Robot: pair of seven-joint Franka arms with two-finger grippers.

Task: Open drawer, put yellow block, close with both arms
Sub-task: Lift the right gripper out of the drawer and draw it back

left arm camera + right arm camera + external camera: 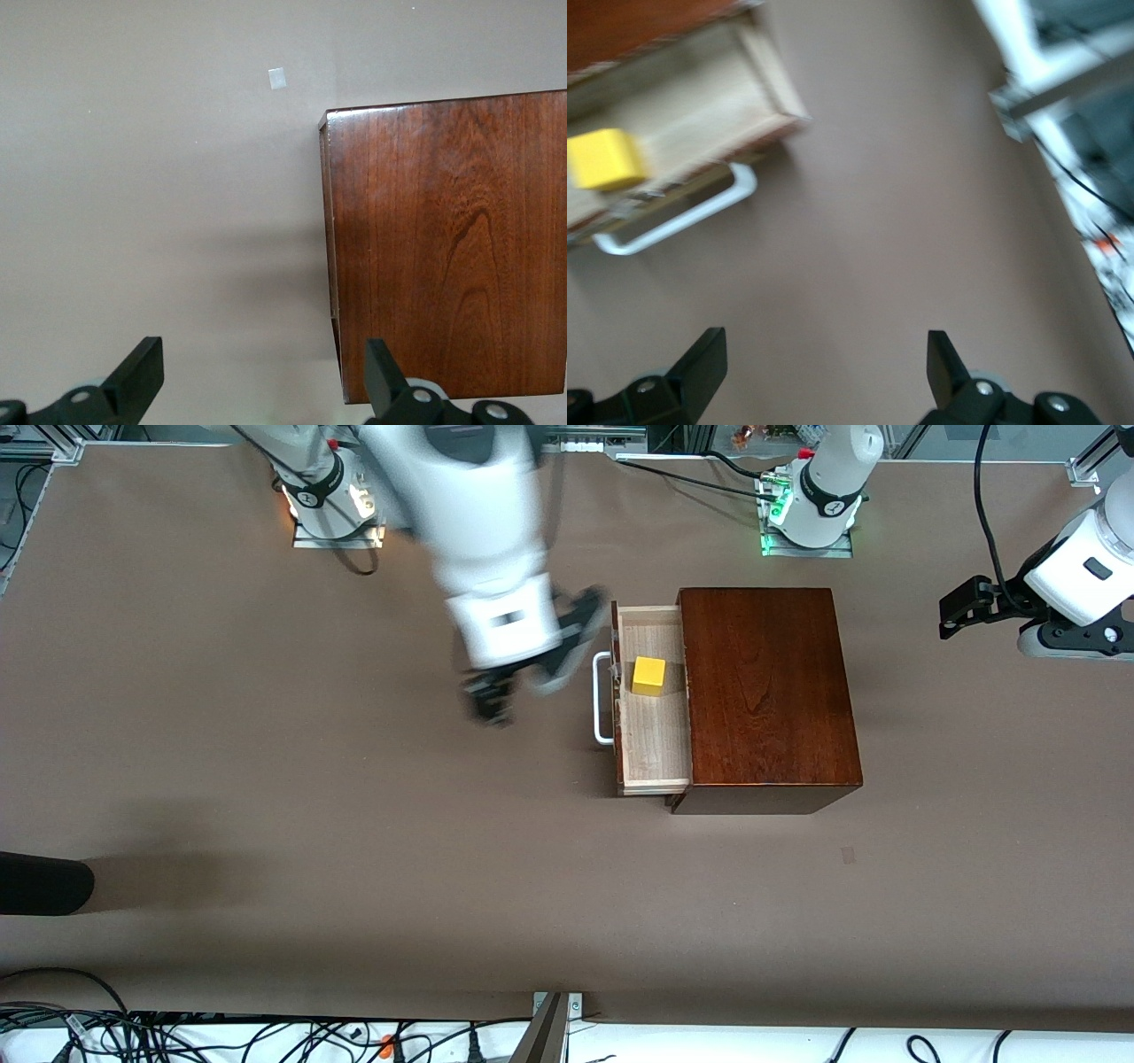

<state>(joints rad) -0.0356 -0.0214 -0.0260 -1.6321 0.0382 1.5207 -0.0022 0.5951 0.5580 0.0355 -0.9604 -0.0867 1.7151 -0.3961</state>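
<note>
Drawer [654, 700]: pale wood tray, pulled out of the dark wooden box [766, 691] toward the right arm's end of the counter [266, 797]; white bar handle [602, 698] on its front, clear of any finger

Yellow block [648, 676]: resting inside the drawer, on the tray floor, in the part of the tray farther from the front camera, close to the drawer's front; also seen in the right wrist view [604, 159] with the handle [678, 217] just beside the tray front

Right tool [490, 698]: blurred, over bare counter beside the drawer front, toward the right arm's end; apart from the handle and well apart from the block; fingers [700, 363] spread wide in the right wrist view, nothing between them

Wooden box, left wrist view [447, 243]: glossy reddish-brown top; a small pale patch [277, 78] lies on the counter near one corner

Left tool [961, 607]: held up at the left arm's end of the counter, apart from the box; fingers [142, 372] set wide, gripping nothing; the box stands between it and the block
</note>
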